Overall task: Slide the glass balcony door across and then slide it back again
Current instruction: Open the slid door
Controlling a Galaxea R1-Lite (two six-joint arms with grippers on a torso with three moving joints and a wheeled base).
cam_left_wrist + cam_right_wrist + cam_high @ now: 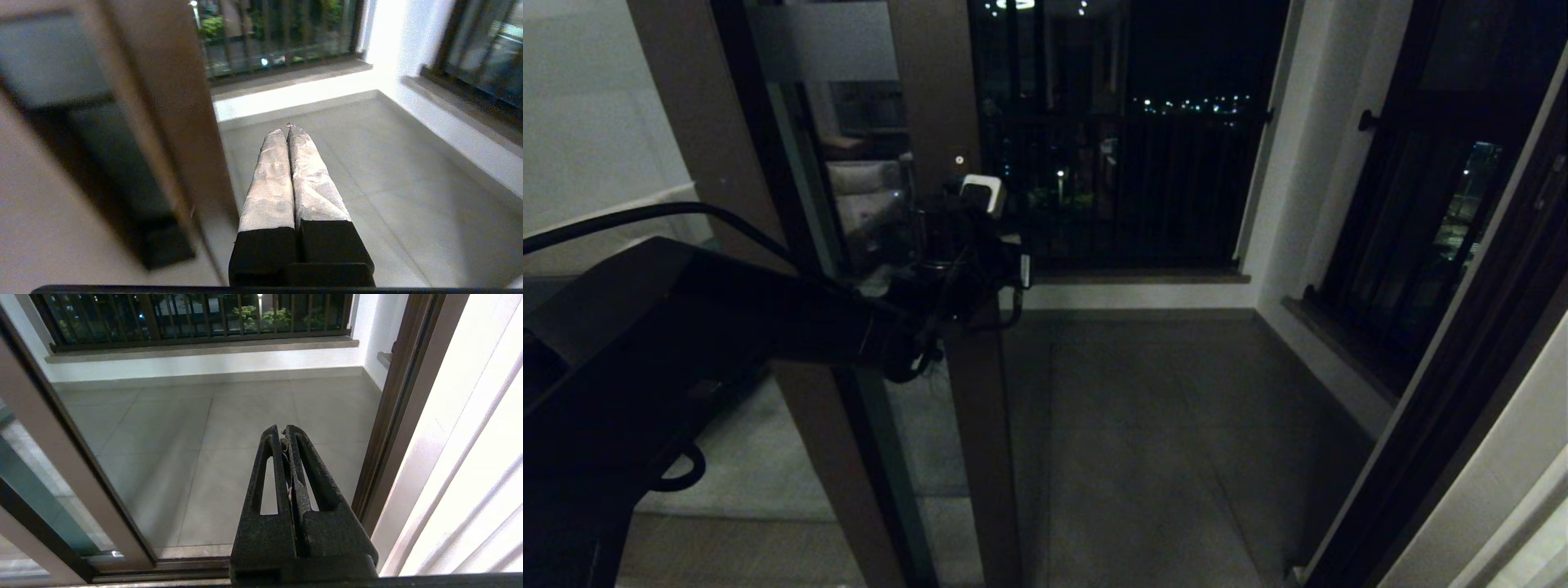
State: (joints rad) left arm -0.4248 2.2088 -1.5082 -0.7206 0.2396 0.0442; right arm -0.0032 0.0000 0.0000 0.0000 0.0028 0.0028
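The glass balcony door (968, 425) has a dark brown stile and stands slid to the left, leaving the doorway open on its right. My left arm (833, 327) reaches from the lower left to the stile's edge at mid-height. In the left wrist view my left gripper (286, 128) is shut and holds nothing. It sits close beside the brown stile (171, 102), on the opening side; I cannot tell if they touch. My right gripper (282, 430) is shut and empty. It hangs over the threshold, between the door stile (61, 457) and the door jamb (392, 416), out of the head view.
Beyond the doorway lies the grey tiled balcony floor (1143, 425), ending at a dark barred railing (1127, 188). A dark window with black bars (1421, 204) is set in the right wall. Another brown stile (809, 408) stands left of the door.
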